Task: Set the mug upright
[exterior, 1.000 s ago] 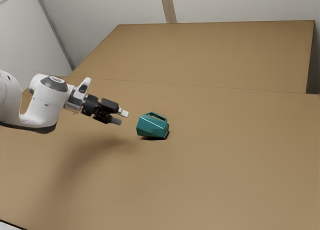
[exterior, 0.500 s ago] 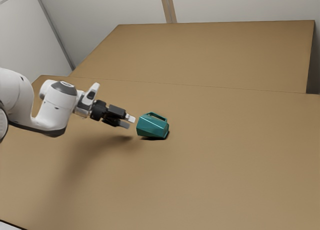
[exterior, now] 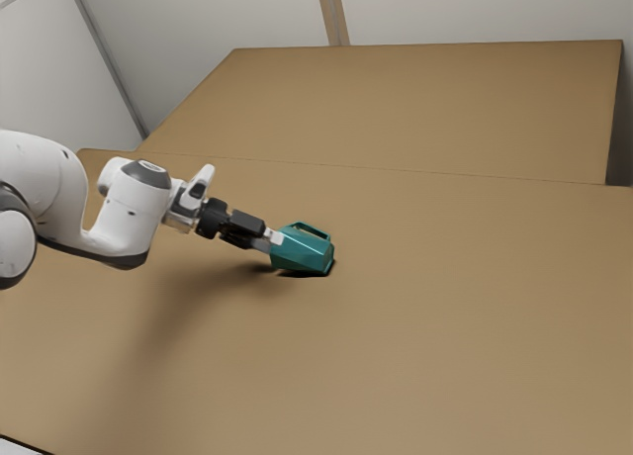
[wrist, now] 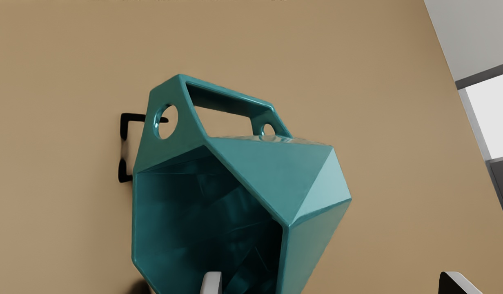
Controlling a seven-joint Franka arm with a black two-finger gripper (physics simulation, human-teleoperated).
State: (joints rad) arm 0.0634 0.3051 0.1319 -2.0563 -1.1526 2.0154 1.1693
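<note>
Reaching in from the exterior view's left with the gripper (exterior: 270,241), right up by the teal mug (exterior: 305,251) near the middle of the exterior view. Keeping the fingers (wrist: 212,282) spread wide apart, with one at the mug's dark open mouth and the other out beyond its side wall. Seeing the mug tipped over on the brown tabletop (exterior: 445,307), with its mouth toward the gripper, its base toward the exterior view's right, and its handle (wrist: 231,98) on the upper side. Unable to tell touching from merely near at the mouth
</note>
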